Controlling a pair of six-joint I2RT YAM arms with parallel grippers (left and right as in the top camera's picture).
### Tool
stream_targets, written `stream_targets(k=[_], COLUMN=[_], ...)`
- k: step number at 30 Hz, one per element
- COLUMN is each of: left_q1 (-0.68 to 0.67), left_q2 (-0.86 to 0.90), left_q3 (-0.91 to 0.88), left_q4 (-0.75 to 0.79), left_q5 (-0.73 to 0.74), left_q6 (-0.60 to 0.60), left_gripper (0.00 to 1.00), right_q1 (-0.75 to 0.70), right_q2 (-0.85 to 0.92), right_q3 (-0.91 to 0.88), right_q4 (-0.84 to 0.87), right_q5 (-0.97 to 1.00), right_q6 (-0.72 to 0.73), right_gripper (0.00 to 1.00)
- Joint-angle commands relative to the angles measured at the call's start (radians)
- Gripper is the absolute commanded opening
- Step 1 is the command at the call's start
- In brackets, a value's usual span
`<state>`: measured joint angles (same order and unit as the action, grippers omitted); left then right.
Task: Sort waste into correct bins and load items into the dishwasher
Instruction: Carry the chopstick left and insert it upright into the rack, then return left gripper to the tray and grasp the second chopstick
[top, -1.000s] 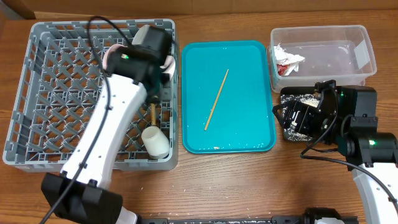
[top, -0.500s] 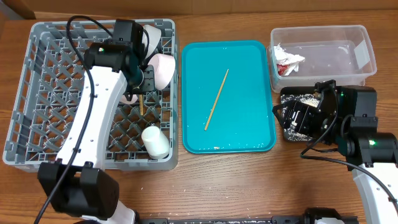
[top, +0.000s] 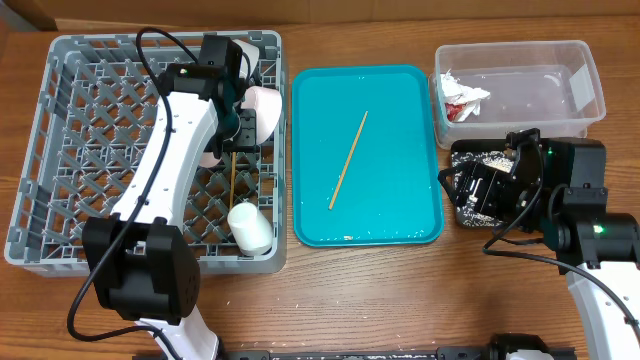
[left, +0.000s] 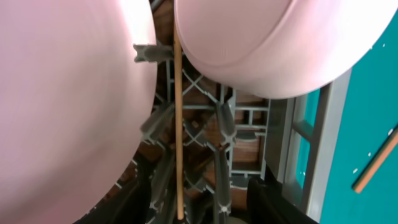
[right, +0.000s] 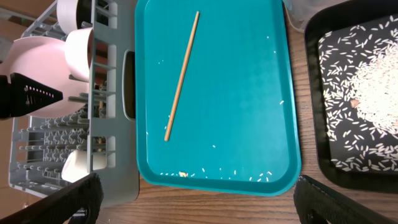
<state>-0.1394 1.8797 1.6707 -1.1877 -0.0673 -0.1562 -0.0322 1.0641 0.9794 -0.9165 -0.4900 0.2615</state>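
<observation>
1. Left tool over rack: fingers spread, gripping nothing. One chopstick sits in the gap btw plate and bowl, prob. so it can't roll.
2. 2nd chopstick on teal tray, not yet loaded.
3. Right tool gapes empty by black tray, which holds the rice.
4. Wrapper already in tub on worktop.
</observation>
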Motion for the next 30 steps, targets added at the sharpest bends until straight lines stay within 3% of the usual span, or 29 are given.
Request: stream_targets(k=[1, 7, 16, 20, 23, 30], left_q1=[0.001, -0.069, -0.312, -0.37, -0.398, -0.431], left_q2=[0.002, 0.002, 0.037, 0.112, 0.182, 0.327], left_q3=[0.07, 0.158, 0.153, 0.15, 0.15, 0.15], left_q4=[-0.039, -0.088, 0.03, 0.079, 0.095, 0.127], left_q5=[0.022, 0.061, 0.057, 0.058, 0.057, 0.058], left_q6=[0.006, 0.003, 0.002, -0.002, -0.001, -0.01], left_gripper=[0.51, 0.5, 0.53, 0.53, 0.45, 0.45], right_q1=[-0.003, -0.003, -0.003, -0.003, -0.003, -0.003], right_q2=[-0.005, -0.005, -0.005, -0.005, -0.005, -0.005], right_q3=[0.003, 0.003, 0.003, 0.003, 0.003, 0.003], right_q4=[0.005, 0.005, 0.005, 0.005, 0.005, 0.005], right_q5=[0.004, 0.004, 0.004, 0.004, 0.004, 0.004], right_q6=[-0.004, -0.003, -0.004, -0.003, -0.004, -0.003], right_gripper=[1.0, 1.0, 1.0, 1.0, 1.0, 1.0])
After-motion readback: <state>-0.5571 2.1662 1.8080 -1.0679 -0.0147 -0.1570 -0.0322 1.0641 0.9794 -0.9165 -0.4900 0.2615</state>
